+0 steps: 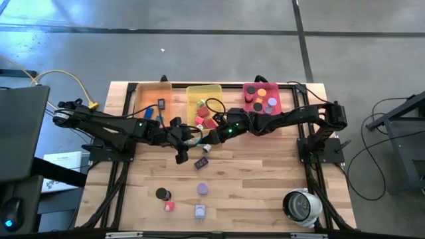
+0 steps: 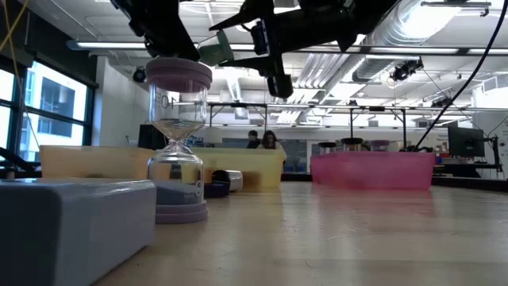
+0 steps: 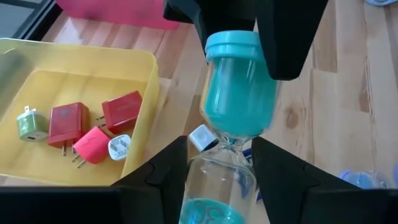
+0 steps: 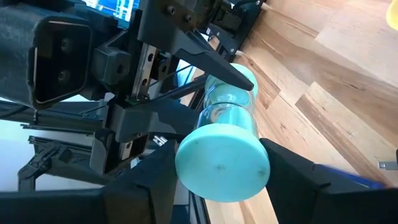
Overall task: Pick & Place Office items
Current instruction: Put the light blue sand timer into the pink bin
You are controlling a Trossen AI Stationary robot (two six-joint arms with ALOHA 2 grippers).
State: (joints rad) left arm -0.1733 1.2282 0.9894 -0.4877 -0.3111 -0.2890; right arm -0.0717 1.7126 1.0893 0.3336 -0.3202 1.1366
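While both jaws meet midair, teal hourglass [image 3: 233, 106] clamped between left jaws [image 3: 217, 165], right jaws [image 4: 217, 165] gripping its cap.

Both arms meet mid-table just in front of the yellow tray [image 1: 214, 88], blocking that lane. Trays line the far edge: orange tray [image 1: 143, 99], yellow, pink tray [image 1: 261, 101]. Near side mostly open wood; scattered obstacles: purple hourglass [image 1: 202, 189], grey block [image 1: 200, 212], round white device [image 1: 302, 206] at right corner.
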